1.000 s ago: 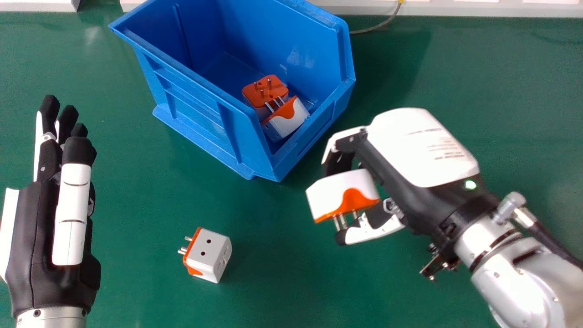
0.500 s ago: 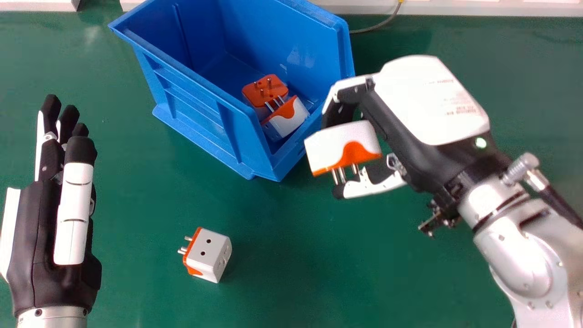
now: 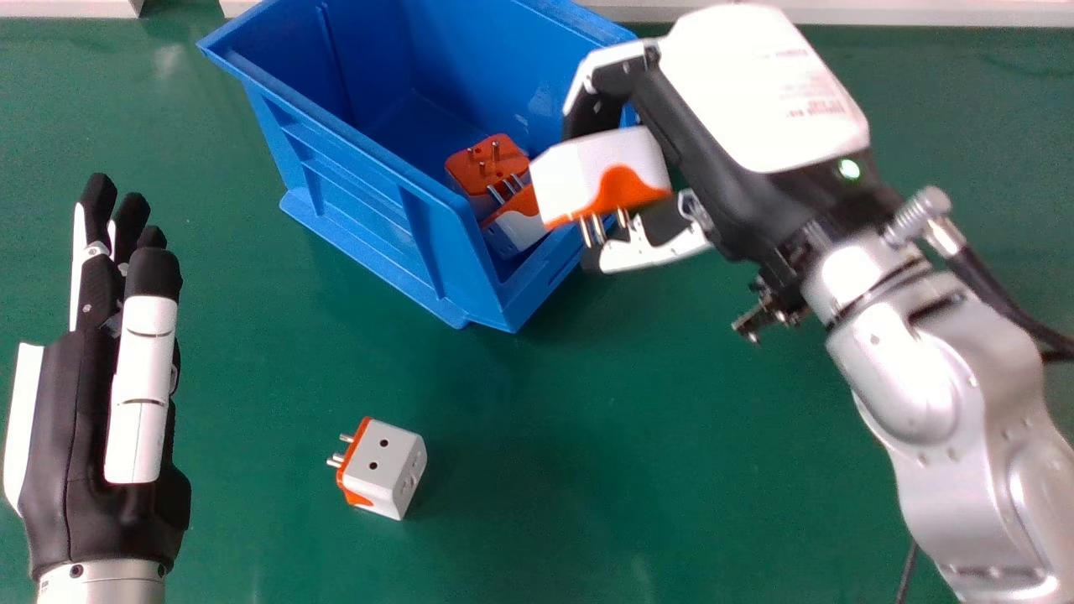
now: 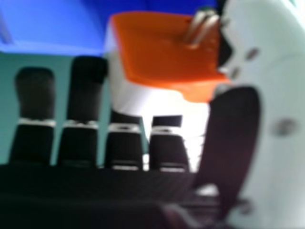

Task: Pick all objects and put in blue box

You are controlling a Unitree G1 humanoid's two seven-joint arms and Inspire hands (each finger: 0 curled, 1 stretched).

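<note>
Inspected: right hand (image 3: 763, 101), grasping an adapter (image 3: 579, 172) between fingers and thumb, prongs toward six o'clock, near the blue box's (image 3: 361, 189) three o'clock side. Inside, toward four o'clock, lie a second adapter (image 3: 487, 164) and a third adapter (image 3: 513, 225). A fourth adapter (image 3: 390, 466) sits on the table (image 3: 587, 470) at six o'clock from the box. Left hand (image 3: 92, 436), eight o'clock: released, fingers straight.

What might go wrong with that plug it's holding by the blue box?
The right hand grips the held plug with its thumb by the metal prongs, so it might slip or twist.

The head view shows that plug overlapping the blue box's edge; it could clip it or drop outside.

Two plugs lie inside near that edge, so it may land on them and tumble.
</note>
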